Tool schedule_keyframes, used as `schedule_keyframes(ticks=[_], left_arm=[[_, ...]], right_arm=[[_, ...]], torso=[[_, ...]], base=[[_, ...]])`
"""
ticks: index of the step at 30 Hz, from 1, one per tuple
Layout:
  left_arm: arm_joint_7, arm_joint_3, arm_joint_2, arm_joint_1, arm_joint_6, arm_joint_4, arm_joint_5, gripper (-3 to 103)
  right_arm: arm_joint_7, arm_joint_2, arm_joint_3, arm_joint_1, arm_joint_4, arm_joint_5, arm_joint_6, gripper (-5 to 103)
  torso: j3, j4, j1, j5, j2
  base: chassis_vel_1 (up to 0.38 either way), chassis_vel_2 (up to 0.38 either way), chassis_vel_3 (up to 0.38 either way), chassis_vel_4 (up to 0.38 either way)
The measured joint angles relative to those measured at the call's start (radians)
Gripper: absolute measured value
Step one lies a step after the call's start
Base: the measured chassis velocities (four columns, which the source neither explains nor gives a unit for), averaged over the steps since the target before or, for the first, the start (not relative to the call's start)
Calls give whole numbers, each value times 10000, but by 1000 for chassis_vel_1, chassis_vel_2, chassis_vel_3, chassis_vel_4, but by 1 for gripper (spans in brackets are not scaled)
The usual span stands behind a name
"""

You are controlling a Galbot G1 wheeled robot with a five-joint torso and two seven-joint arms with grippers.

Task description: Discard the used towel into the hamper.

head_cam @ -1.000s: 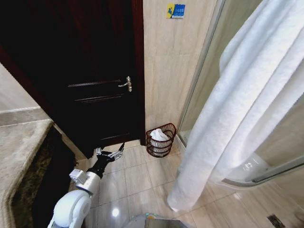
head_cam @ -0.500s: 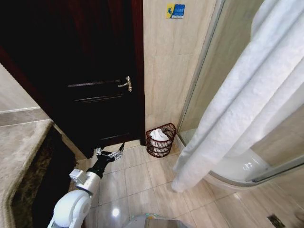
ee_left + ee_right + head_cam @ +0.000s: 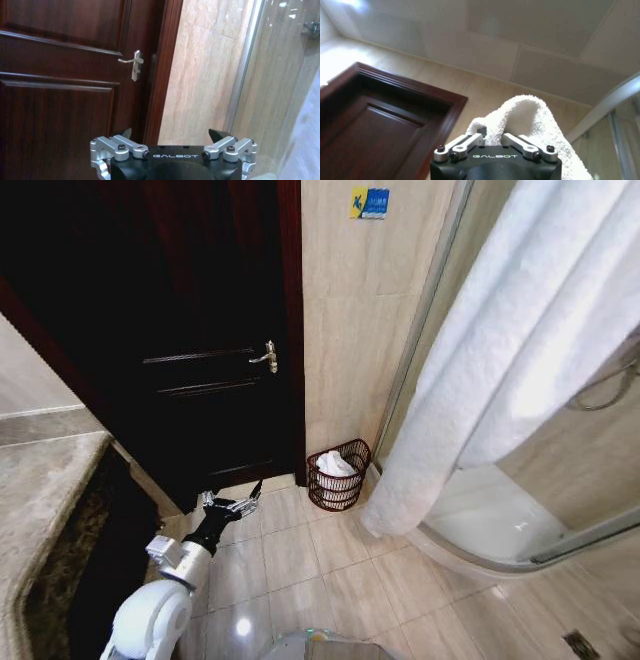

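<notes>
A tiled bathroom, with a dark wooden door (image 3: 190, 340) and a glass shower enclosure (image 3: 520, 520). A large white towel (image 3: 510, 350) hangs across the right, pinched in the right gripper (image 3: 492, 139) raised toward the ceiling. The hamper (image 3: 338, 475) stands on the floor by the wall, white cloth (image 3: 335, 466) inside. The left gripper (image 3: 232, 502), fingers spread, hangs low near the door.

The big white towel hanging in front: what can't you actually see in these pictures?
- Towel: head view, top cut off by the frame edge.
- Right gripper: right wrist view, fingertips buried in towel folds.
- Hamper: head view, white cloth inside it too small to identify.
- Left gripper: low by the door.
</notes>
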Motion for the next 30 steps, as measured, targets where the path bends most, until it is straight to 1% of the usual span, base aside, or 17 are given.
schedule_keyframes(ticks=[1,2,4,6,7,12,13,15,16,20,21,22,23,24,26,27,30], left_arm=[[0,0,1,-1,0,1,0,100],[0,0,1,-1,0,0,0,100],[0,0,1,-1,0,0,0,100],[0,0,1,0,0,1,0,100],[0,0,1,0,0,1,0,100],[0,0,1,-1,0,0,0,100],[0,0,1,-1,0,0,0,100],[0,0,0,-1,0,0,0,100],[0,0,0,-1,0,0,0,100],[0,0,0,-2,0,0,0,100],[0,0,0,-2,0,0,0,100],[0,0,1,-2,0,0,0,100],[0,0,0,-1,0,0,0,100],[0,0,0,-1,0,0,0,100],[0,0,0,-1,0,1,0,100],[0,0,0,-1,0,1,0,100],[0,0,0,-1,0,0,0,100]], right_arm=[[41,-482,122,-188,-579,262,0,3],[107,-745,276,-360,-861,360,0,3],[125,-803,317,-408,-922,377,0,3],[345,-1204,723,-831,-1281,439,0,3],[345,-1204,723,-831,-1281,439,0,3],[913,-1450,1360,-1143,-1123,428,-4,3],[1271,-1415,1533,-1163,-754,295,-85,3],[1657,-1233,1680,-1153,-124,37,-309,3],[1657,-1233,1680,-1153,-124,37,-309,3],[2478,-549,1624,-983,1113,-533,-689,3],[2478,-549,1624,-983,1113,-533,-689,3],[2778,-198,1524,-920,1597,-674,-806,3],[2882,73,1434,-877,1869,-778,-867,3],[2882,73,1434,-877,1869,-778,-867,3],[2899,459,1302,-810,2066,-917,-938,3],[2899,459,1302,-810,2066,-917,-938,3],[2767,1003,1133,-718,2272,-1015,-1049,3]], torso=[[0,0,0,-1,0],[-1,0,-1,3,0],[-1,0,-1,3,0],[0,0,0,6,0],[0,0,0,6,0],[0,1,0,2,-1],[-1,-1,0,3,0],[-2,0,-2,-3,0],[-2,0,-2,-3,0],[-1,-1,-2,6,0],[-1,-1,-2,6,0],[-2,-1,-3,7,0],[-1,-1,-2,12,0],[-1,-1,-2,12,0],[-1,-1,-2,10,0],[-1,-1,-2,10,0],[-1,-3,-2,8,0]], base=[[0,0,0,0],[0,0,0,0],[0,0,0,0],[0,0,0,0],[0,0,0,0],[0,0,0,0],[0,0,0,0],[0,0,0,0],[0,0,0,0],[0,0,0,0],[0,0,0,0],[0,0,0,0],[0,0,0,0],[0,0,0,0],[0,0,0,0],[0,0,0,0],[15,13,-16,-19]])
